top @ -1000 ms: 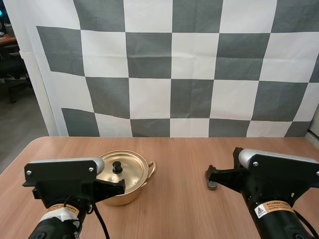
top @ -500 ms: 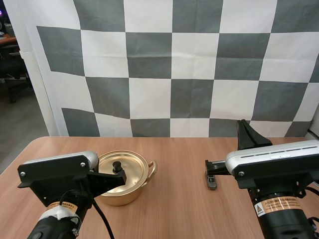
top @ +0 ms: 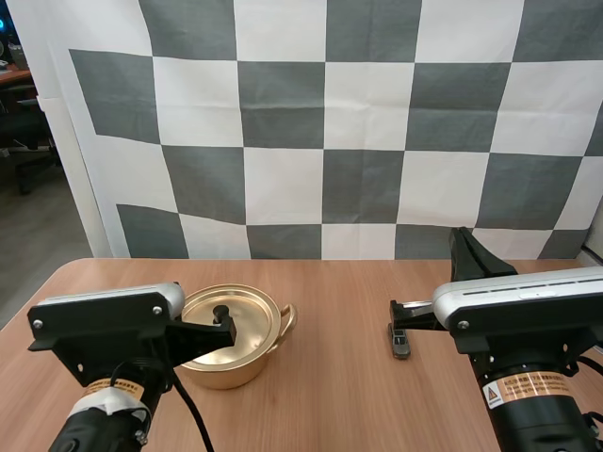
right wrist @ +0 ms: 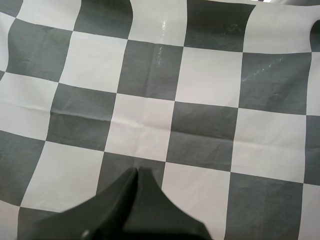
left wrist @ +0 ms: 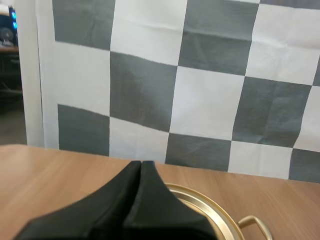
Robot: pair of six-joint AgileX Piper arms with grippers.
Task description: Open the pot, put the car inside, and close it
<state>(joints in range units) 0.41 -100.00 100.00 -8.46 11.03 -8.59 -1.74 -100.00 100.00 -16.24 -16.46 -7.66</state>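
Observation:
A gold pot (top: pixel 247 356) stands on the table left of centre, its lid (top: pixel 236 320) on, with a black knob (top: pixel 221 312) on top. My left gripper (top: pixel 230 327) is shut and empty, its tip higher than the knob and in front of the pot. In the left wrist view the shut fingers (left wrist: pixel 141 165) point over the pot's rim (left wrist: pixel 212 212) and side handle (left wrist: pixel 252 222). A small dark toy car (top: pixel 400 343) lies on the table right of centre. My right gripper (top: pixel 395 307) hangs well above the car, shut with nothing in it (right wrist: pixel 137 171).
The wooden table (top: pixel 339 395) has bare room between the pot and the car. The pot's right handle (top: pixel 287 318) sticks out toward the middle. The table's far edge runs just behind both objects.
Both arms have lifted and levelled their wrists. The right gripper rose above the car, and the left gripper's tip moved up a little. Pot and car stayed put.

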